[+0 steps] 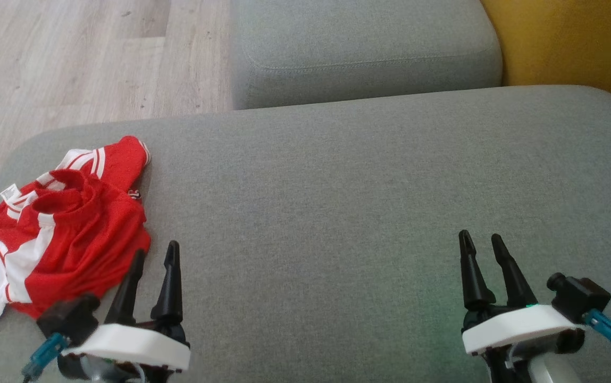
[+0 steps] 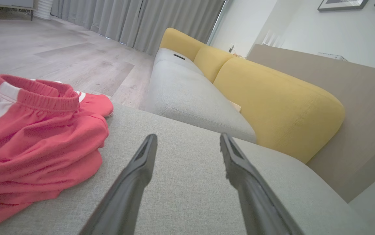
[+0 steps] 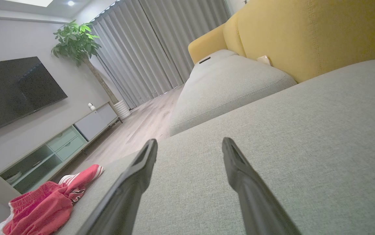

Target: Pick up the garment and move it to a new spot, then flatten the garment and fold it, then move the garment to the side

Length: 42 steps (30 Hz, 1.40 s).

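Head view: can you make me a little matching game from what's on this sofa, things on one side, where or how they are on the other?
Things:
1. garment
2. left gripper
3. right gripper
4. backrest

States:
a. yellow, top right corner
b. open, lower right, far from the garment
c. crumpled, red and white, far left
d. open, next to the garment

Pairs: 1-c, 2-d, 3-b, 4-a

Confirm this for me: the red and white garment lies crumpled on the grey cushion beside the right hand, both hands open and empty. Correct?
Wrong side. The garment lies beside the left hand, not the right hand, as the head view shows. It is crumpled on the grey cushion, and both hands are open and empty.
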### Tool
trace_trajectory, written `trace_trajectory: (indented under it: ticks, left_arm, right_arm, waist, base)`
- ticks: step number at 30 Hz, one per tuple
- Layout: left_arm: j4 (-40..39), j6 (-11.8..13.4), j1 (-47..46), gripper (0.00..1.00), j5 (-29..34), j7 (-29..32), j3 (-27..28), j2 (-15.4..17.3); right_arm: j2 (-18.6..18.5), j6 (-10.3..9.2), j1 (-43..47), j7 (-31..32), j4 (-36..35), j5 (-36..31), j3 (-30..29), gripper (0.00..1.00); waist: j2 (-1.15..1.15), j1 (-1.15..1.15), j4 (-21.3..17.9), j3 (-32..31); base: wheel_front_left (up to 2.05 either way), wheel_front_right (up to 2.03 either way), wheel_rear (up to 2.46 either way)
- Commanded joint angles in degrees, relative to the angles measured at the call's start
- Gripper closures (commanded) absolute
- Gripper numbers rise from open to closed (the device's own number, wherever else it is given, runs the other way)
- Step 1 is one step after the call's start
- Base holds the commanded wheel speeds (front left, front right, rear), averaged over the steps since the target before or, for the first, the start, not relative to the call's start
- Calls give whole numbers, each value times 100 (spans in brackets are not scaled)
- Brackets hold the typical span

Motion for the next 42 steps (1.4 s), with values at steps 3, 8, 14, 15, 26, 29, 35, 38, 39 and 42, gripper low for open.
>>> trace_trajectory:
  ticks: [3, 8, 14, 15, 26, 29, 35, 38, 39, 42]
  left_arm:
    - [-253, 40, -125, 0, 249, -103, 98, 74]
    - [-151, 40, -73, 0, 579, -203, 64, 78]
    - [-151, 73, -83, 0, 929, -304, 45, 83]
    - [-157, 82, -79, 0, 981, -321, 41, 84]
    - [-83, 170, -76, 0, 1617, -488, 30, 91]
    - [-66, 185, -83, 0, 1810, -538, 24, 93]
    - [-24, 218, -95, 0, 1890, -573, 49, 95]
    - [1, 227, -106, 0, 1836, -573, 85, 95]
    - [9, 225, -110, 0, 1829, -573, 95, 95]
    - [24, 223, -119, 0, 1832, -573, 118, 95]
  right_arm:
    - [-25, 36, -190, -112, -199, -271, 143, 0]
    - [-24, 38, -171, -213, -165, -704, 143, 0]
    - [-25, 40, -152, -315, -109, -1048, 144, 0]
    - [-26, 41, -147, -332, -90, -1123, 145, 0]
    - [-30, 44, -206, -501, 193, -1789, 188, 0]
    - [-32, 45, -217, -551, 213, -1986, 197, 0]
    - [-33, 46, -227, -586, 232, -2071, 185, 0]
    - [-33, 46, -225, -586, 239, -2036, 143, 0]
    - [-33, 46, -221, -586, 245, -2034, 132, 0]
    - [-33, 46, -214, -586, 265, -2026, 105, 0]
  waist:
    - [0, 0, -4, -13]
    - [0, 0, -10, -43]
    - [0, 0, 10, -58]
    - [0, 0, 15, -60]
    - [0, 0, 53, -61]
    - [0, 0, 55, -66]
    - [0, 0, 41, -71]
    - [0, 0, 33, -74]
    - [0, 0, 31, -76]
    - [0, 0, 28, -80]
  base:
    - [0, 0, 0]
    - [0, 0, 0]
    - [0, 0, 0]
    - [0, 0, 0]
    - [0, 0, 0]
    - [0, 0, 0]
    - [0, 0, 0]
    - [0, 0, 0]
    - [0, 0, 0]
    - [0, 0, 0]
